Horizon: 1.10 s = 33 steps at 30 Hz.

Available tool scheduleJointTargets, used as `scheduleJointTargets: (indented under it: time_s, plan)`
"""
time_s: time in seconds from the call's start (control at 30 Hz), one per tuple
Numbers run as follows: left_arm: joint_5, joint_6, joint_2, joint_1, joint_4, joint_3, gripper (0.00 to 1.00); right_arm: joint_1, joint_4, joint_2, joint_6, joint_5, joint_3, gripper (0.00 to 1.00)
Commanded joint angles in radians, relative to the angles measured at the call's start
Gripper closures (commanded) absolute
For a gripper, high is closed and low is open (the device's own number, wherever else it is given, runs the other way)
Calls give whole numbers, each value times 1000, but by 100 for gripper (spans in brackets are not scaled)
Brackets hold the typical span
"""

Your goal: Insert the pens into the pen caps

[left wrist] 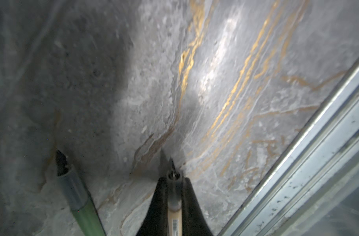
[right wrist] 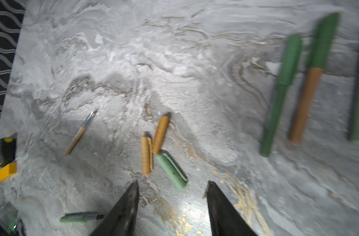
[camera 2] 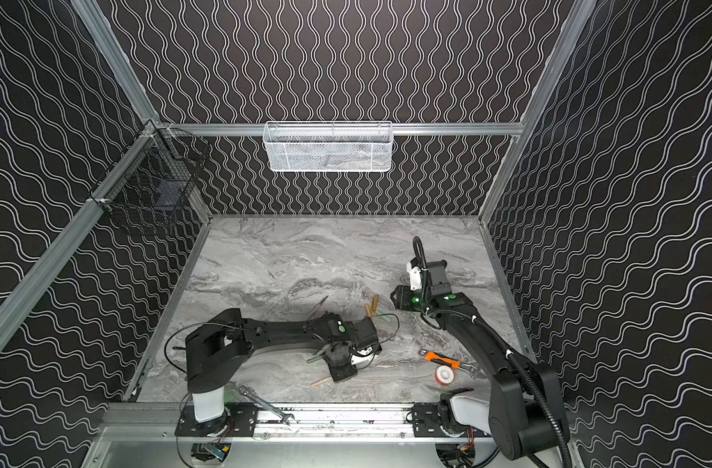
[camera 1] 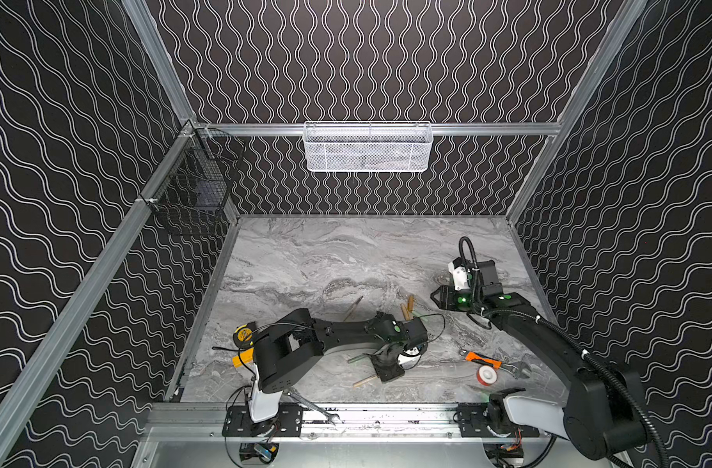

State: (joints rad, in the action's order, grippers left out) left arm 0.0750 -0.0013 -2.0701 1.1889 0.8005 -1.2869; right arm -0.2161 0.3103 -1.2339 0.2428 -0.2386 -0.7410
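My left gripper (left wrist: 174, 181) is shut on a tan pen (left wrist: 175, 206), whose grey neck and dark tip poke out past the fingertips just above the marble. A green pen (left wrist: 80, 201) lies beside it. In both top views this gripper (camera 1: 382, 375) hangs low near the front, with the tan pen (camera 1: 364, 381) sticking out. My right gripper (right wrist: 172, 188) is open and empty above two tan-orange pen caps (right wrist: 161, 134) and a pale green cap (right wrist: 171, 170). Another tan pen (right wrist: 79, 132) lies loose. Capped pens (right wrist: 280, 96) lie to one side.
A tape measure (camera 1: 242, 334) and an orange block (camera 1: 240, 360) sit at the left. An orange-handled tool (camera 1: 482, 358), a red-and-white tape roll (camera 1: 486, 375) and a steel wrench (camera 1: 313, 405) lie near the front rail. A white basket (camera 1: 368, 148) hangs on the back wall.
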Motion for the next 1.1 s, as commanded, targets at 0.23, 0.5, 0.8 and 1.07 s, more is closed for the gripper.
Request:
scheduleJointTargets:
  time_s: [0.23,0.5,0.8,1.07]
  plan:
    - [-27,47,-34,2,-39,-102,60,45,9,47,10,-7,37,44]
    - [-42,22,43,-5,-73,51,40,46,-2,42,4,-33,37,44]
    - [-22,9,48,-5,-130,130,52,44,-8,45,-9,-102,40,35]
    - [22,19,25,1,-149,130,70,43,1,29,-14,-108,41,27]
